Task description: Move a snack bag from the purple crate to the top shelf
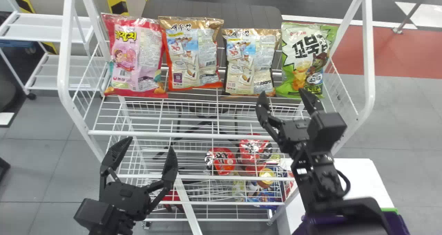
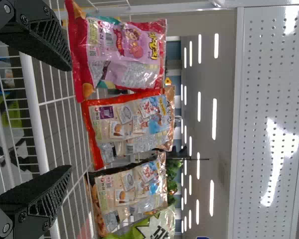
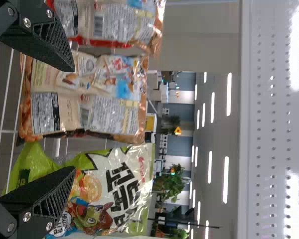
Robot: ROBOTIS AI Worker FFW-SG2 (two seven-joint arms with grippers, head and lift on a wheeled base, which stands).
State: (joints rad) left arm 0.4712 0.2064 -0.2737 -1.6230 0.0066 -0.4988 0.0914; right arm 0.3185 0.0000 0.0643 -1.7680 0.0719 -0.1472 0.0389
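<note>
Head view first: nearest, low and outward from the right end of the top shelf [image 1: 179, 134], sits the purple crate [image 1: 397, 223], mostly hidden behind the right arm; its contents I cannot tell. The left gripper [image 1: 147, 145] waits short of the shelf's front rail, spread and holding nothing. Past that rail, over the shelf's right half, is the right gripper [image 1: 284, 94], also spread and released. The right post [image 1: 368, 72] rises beside the shelf, near that wrist.

Farther in, four bags stand side by side toward the shelf's back. The green snack bag [image 1: 305, 60], at its right end, is likely the one moved; the brown snack bag [image 1: 251, 60] stands beside it. Placing looks done. The next move calls for backing out straight over the front rail, where room looks widest; swinging sideways could clip the post or topple either bag.
</note>
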